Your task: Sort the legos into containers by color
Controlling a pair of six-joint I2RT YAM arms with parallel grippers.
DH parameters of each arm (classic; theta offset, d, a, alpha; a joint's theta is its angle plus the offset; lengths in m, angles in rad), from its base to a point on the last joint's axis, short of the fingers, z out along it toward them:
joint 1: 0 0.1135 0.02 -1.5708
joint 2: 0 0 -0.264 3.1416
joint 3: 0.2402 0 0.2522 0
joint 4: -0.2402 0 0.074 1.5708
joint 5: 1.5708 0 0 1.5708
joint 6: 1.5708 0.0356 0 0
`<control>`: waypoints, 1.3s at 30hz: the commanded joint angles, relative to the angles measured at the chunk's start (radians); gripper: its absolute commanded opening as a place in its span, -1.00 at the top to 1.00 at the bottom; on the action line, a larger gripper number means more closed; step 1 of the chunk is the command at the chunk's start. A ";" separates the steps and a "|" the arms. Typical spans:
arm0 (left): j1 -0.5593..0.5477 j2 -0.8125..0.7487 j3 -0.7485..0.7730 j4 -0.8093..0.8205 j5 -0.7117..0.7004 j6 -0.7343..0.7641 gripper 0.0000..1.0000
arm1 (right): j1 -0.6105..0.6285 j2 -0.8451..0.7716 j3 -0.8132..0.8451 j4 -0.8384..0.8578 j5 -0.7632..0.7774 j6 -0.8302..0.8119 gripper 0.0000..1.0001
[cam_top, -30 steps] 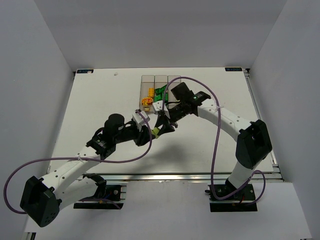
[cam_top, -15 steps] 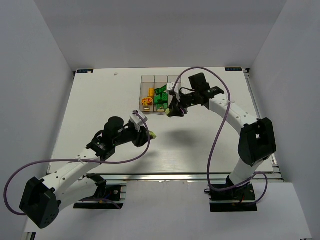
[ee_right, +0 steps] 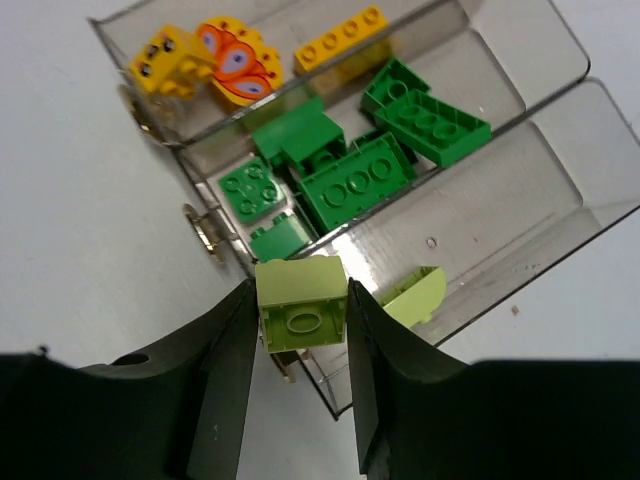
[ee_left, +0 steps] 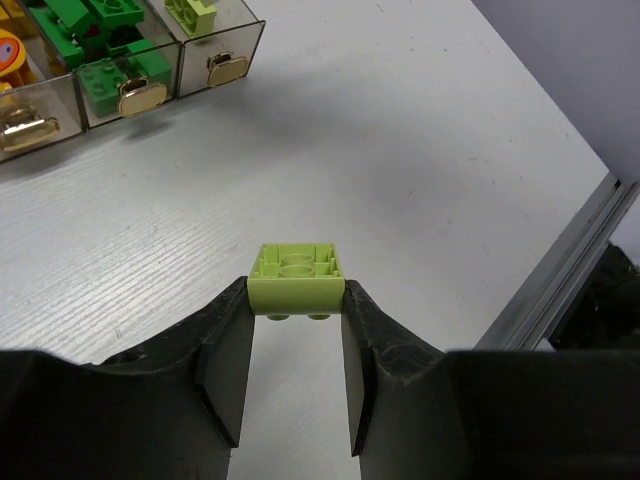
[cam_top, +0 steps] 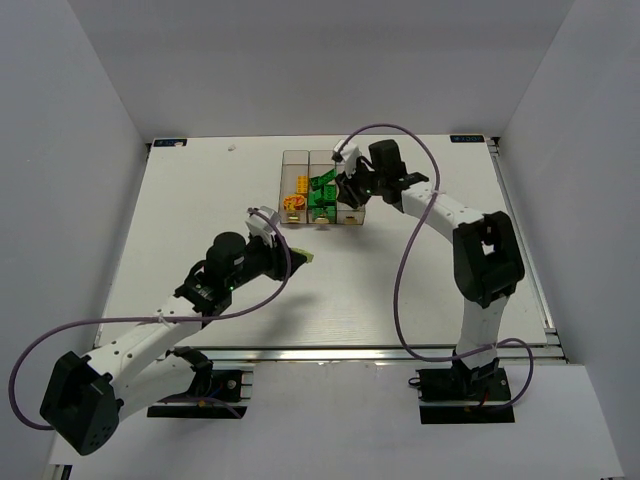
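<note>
Short of the containers (ee_right: 530, 190), over bare white table (cam_top: 200, 200) with free room on every side, the left gripper (ee_left: 295, 297) pinches a pale yellow-green brick (ee_left: 296, 272) between its fingertips. Farther on, the right gripper (ee_right: 302, 298) grasps a second pale brick (ee_right: 302, 310) above the near end wall of the right-hand container, where another pale piece (ee_right: 415, 295) lies inside. Green bricks (ee_right: 350, 185) crowd the middle container, and yellow bricks (ee_right: 336, 38) sit in the left one.

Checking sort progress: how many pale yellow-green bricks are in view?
3. The first brick sits clamped in the left gripper above the table; the second brick in the right gripper over the containers; the third brick lies inside the rightmost container. Others may be hidden.
</note>
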 commanded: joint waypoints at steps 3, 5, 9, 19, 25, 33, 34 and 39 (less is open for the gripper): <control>0.002 0.012 0.051 0.043 -0.059 -0.125 1.00 | -0.031 0.053 0.062 0.071 0.091 0.061 0.68; 0.002 0.013 0.056 0.054 -0.068 -0.139 1.00 | -0.046 0.071 0.066 0.079 0.093 0.067 0.61; 0.002 0.026 0.074 0.069 -0.091 -0.165 1.00 | -0.060 0.091 0.078 0.073 0.053 0.054 -0.13; 0.002 0.208 0.206 0.123 -0.111 -0.243 1.00 | -0.083 0.044 0.071 0.007 -0.152 -0.035 -0.79; 0.002 0.367 0.342 0.131 -0.082 -0.260 1.00 | -0.178 -0.100 0.002 -0.025 -0.375 -0.060 -0.79; 0.006 0.567 0.554 0.108 -0.061 -0.268 1.00 | -0.234 -0.299 -0.177 -0.163 -0.449 -0.215 0.38; 0.008 0.605 0.574 0.111 -0.061 -0.276 1.00 | -0.235 -0.344 -0.204 -0.163 -0.450 -0.215 0.51; 0.015 0.740 0.710 0.077 -0.074 -0.279 1.00 | -0.235 -0.457 -0.348 -0.137 -0.438 -0.183 0.96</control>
